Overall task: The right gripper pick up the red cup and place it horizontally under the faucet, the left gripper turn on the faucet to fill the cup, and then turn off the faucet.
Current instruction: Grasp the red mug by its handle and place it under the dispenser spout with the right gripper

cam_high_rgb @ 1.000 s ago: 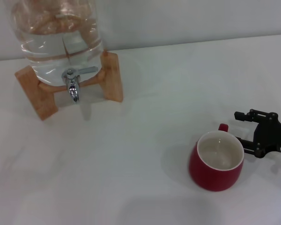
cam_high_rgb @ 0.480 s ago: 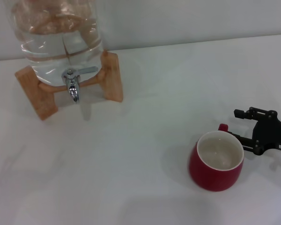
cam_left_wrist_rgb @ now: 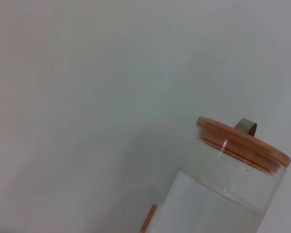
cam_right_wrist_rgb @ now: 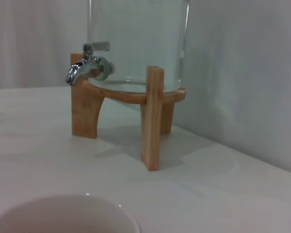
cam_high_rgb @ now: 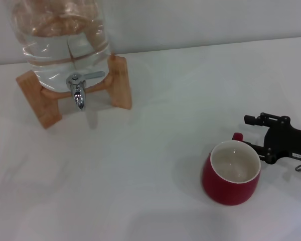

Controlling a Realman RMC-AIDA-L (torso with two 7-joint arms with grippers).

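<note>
The red cup (cam_high_rgb: 231,173) stands upright on the white table at the front right, its small handle pointing back right. Its cream rim also shows in the right wrist view (cam_right_wrist_rgb: 63,213). My right gripper (cam_high_rgb: 253,134) is open just right of the cup, one finger on each side of the handle and not closed on it. The chrome faucet (cam_high_rgb: 79,90) sits on the glass water jar (cam_high_rgb: 60,40) at the back left, its lever pointing right. It also shows in the right wrist view (cam_right_wrist_rgb: 89,65). My left gripper is out of view.
The jar rests on a wooden stand (cam_high_rgb: 121,83) on the white table (cam_high_rgb: 140,160). The left wrist view shows the jar's wooden lid (cam_left_wrist_rgb: 242,143) against a plain wall. A wall runs behind the table.
My right gripper has moved a little to the left, closer around the cup's handle. The cup and the faucet have not moved.
</note>
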